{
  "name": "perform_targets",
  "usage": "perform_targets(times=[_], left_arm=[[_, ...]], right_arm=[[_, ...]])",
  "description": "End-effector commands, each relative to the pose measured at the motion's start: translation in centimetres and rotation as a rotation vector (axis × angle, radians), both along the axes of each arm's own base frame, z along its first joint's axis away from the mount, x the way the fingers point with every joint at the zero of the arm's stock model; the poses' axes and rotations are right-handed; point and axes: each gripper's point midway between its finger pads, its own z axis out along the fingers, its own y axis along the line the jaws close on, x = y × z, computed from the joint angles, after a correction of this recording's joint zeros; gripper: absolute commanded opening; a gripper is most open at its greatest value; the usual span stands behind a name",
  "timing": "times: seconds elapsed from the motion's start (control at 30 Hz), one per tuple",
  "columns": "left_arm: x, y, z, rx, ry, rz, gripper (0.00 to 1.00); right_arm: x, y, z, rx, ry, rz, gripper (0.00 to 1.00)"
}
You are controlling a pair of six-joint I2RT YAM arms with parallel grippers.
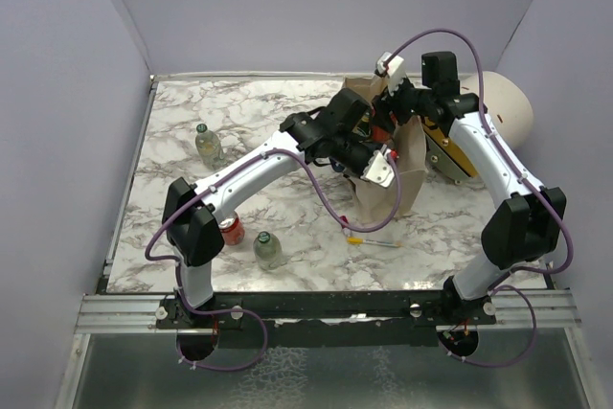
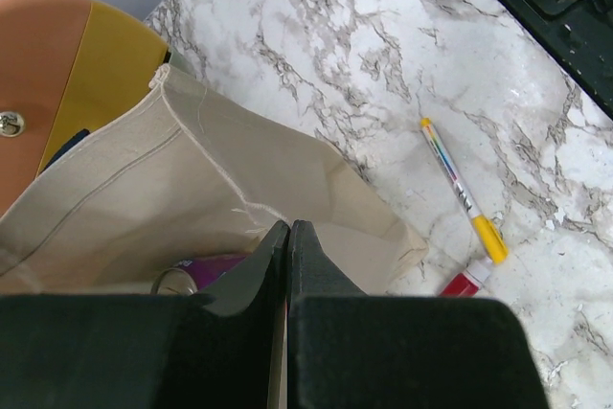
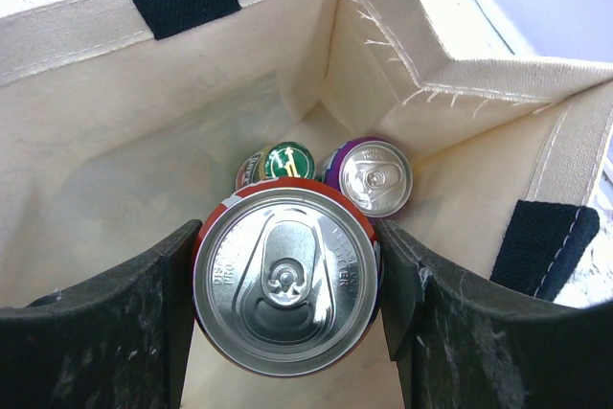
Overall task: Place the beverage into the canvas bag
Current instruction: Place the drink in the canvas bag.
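Note:
The canvas bag (image 1: 410,179) stands upright at the back right of the marble table, its mouth open. My right gripper (image 3: 285,265) hangs inside that mouth (image 3: 115,131), shut on a red beverage can (image 3: 285,284) held upright by its sides. Below it on the bag's floor sit a purple can (image 3: 375,176) and a green-capped bottle (image 3: 287,162). My left gripper (image 2: 288,227) is shut at the bag's near rim, with a sliver of beige cloth between its jaws. The purple can (image 2: 206,270) shows just past it.
A red can (image 1: 231,230) and two glass bottles (image 1: 208,144) (image 1: 267,250) stand on the left of the table. A yellow marker (image 2: 465,200) lies in front of the bag. A cream-and-orange container (image 1: 503,107) lies to the right of the bag, against the right wall.

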Motion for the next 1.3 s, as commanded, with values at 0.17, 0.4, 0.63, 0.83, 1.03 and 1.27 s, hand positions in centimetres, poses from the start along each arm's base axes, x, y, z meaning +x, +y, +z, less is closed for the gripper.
perform_targets(times=[0.17, 0.4, 0.63, 0.83, 1.03, 1.27], left_arm=[[-0.7, 0.2, -1.9, 0.044, -0.02, -0.077, 0.0], [-1.0, 0.4, -2.1, 0.037, -0.033, -0.101, 0.0], [-1.4, 0.6, -2.1, 0.031, -0.026, -0.11, 0.0], [-1.7, 0.4, -1.5, 0.005, 0.001, -0.097, 0.0], [-2.1, 0.7, -1.3, -0.006, 0.01, -0.095, 0.0], [-2.2, 0.7, -1.0, -0.022, 0.024, -0.074, 0.0]], right_arm=[[0.5, 1.7, 6.4, 0.087, -0.217, 0.104, 0.11], [-1.4, 2.3, 6.3, 0.074, -0.191, 0.198, 0.11], [-4.2, 2.4, 5.7, 0.068, -0.174, 0.276, 0.1], [-6.4, 3.9, 5.1, 0.114, -0.198, 0.426, 0.1], [-7.4, 4.6, 3.4, 0.117, -0.2, 0.532, 0.1], [-7.8, 4.8, 1.0, 0.108, -0.177, 0.58, 0.1]])
